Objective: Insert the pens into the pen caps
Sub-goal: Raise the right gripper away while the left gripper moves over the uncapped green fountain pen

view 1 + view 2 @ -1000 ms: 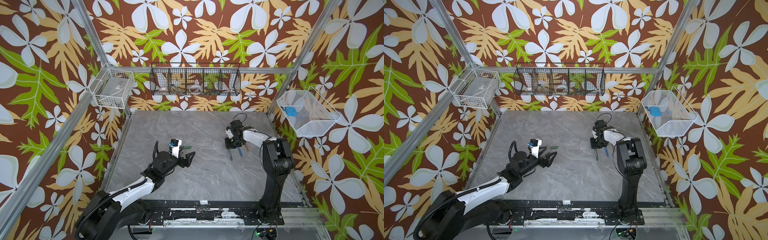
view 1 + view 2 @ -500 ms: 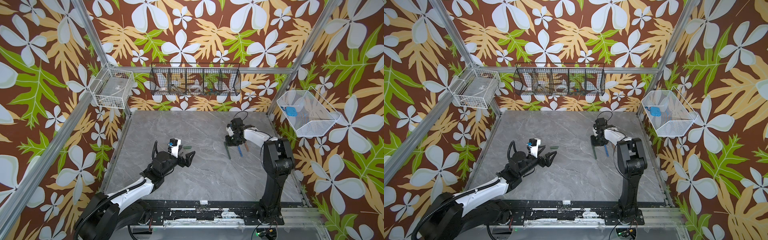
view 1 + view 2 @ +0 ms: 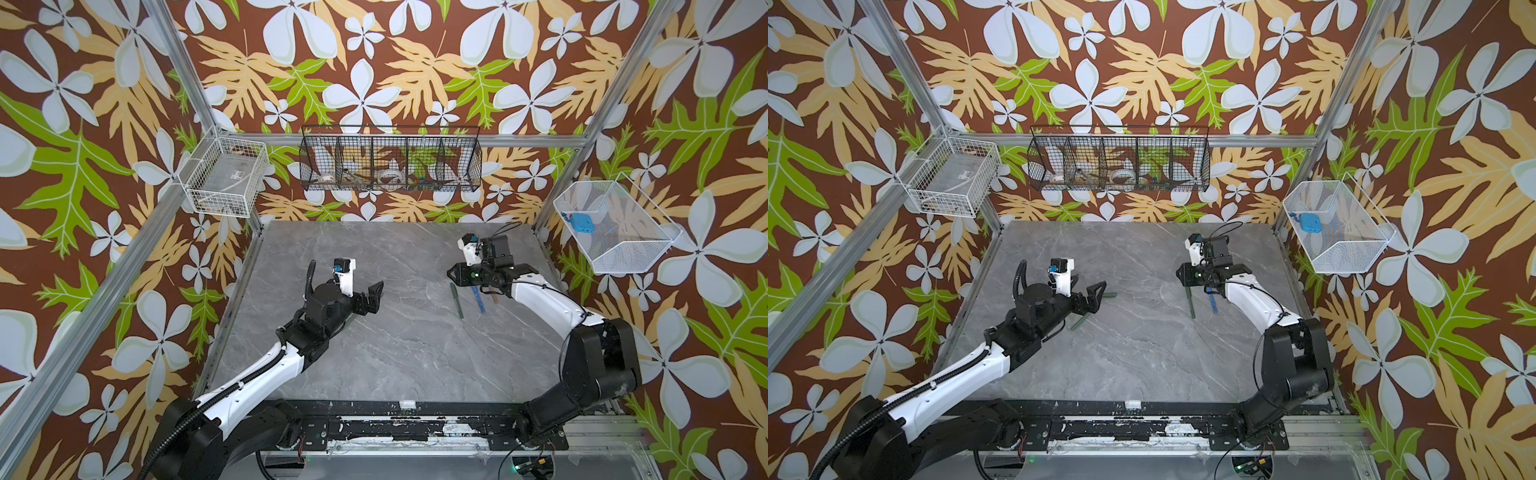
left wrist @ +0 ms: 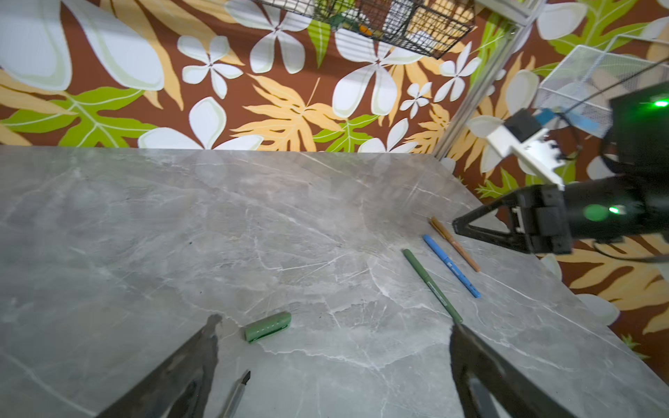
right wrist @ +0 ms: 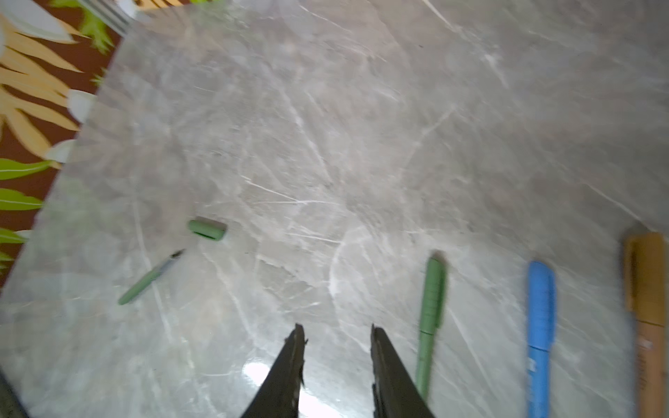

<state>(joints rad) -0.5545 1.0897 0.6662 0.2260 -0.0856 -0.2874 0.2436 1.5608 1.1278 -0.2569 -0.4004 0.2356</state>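
Note:
Three capped pens lie side by side at the right: a green pen (image 3: 457,296) (image 5: 430,300), a blue pen (image 3: 478,300) (image 5: 539,325) and an orange-brown pen (image 4: 454,244) (image 5: 648,307). My right gripper (image 3: 451,274) (image 5: 336,329) hovers well above the green one, jaws a little apart with nothing between them. On the left an uncapped green pen (image 3: 1081,321) (image 4: 237,392) and a green pen cap (image 3: 1111,295) (image 4: 268,326) lie on the table. My left gripper (image 3: 1096,297) (image 4: 335,343) stands wide open over them, empty.
The grey marble table (image 3: 415,353) ends at patterned walls. On the walls hang a white wire basket (image 3: 226,183) at the left, a black wire basket (image 3: 390,164) at the back and a white mesh basket (image 3: 615,226) holding a blue object at the right.
My right gripper's jaws have parted and it has risen well clear of the green pen, which now lies free. The left gripper has opened a bit wider and risen a little.

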